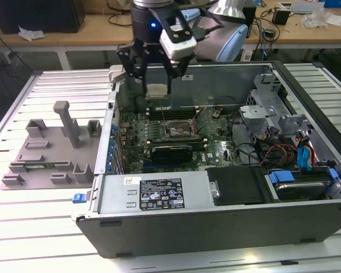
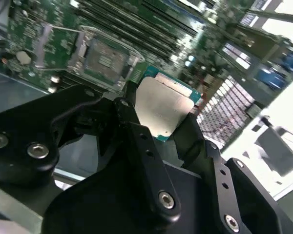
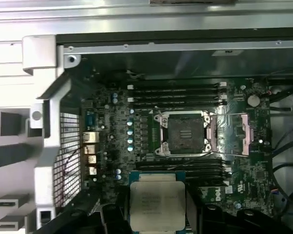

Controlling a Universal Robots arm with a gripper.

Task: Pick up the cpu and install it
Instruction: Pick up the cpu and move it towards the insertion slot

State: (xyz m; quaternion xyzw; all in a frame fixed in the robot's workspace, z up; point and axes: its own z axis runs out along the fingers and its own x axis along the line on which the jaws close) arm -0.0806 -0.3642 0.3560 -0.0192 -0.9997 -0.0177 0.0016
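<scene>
The cpu (image 1: 158, 91), a flat silver square with a green rim, hangs in the air over the back part of the open computer case (image 1: 227, 227). My gripper (image 1: 157, 86) is shut on it from two sides. In the second wrist view the cpu (image 2: 163, 103) sits between the black fingers (image 2: 136, 139). The first wrist view looks down past the cpu (image 3: 156, 201) onto the motherboard. The open socket (image 3: 185, 134) with its raised metal frame lies below and ahead of the chip. In the exterior view that socket (image 1: 179, 132) is a little farther from the camera than the gripper.
A grey fixture plate (image 1: 51, 148) with upright posts lies at the exterior view's left of the case. A black card (image 1: 170, 152) stands just in front of the socket. Drive cages and coloured cables (image 1: 307, 153) fill the case's right side. Memory slots (image 3: 178, 92) run beside the socket.
</scene>
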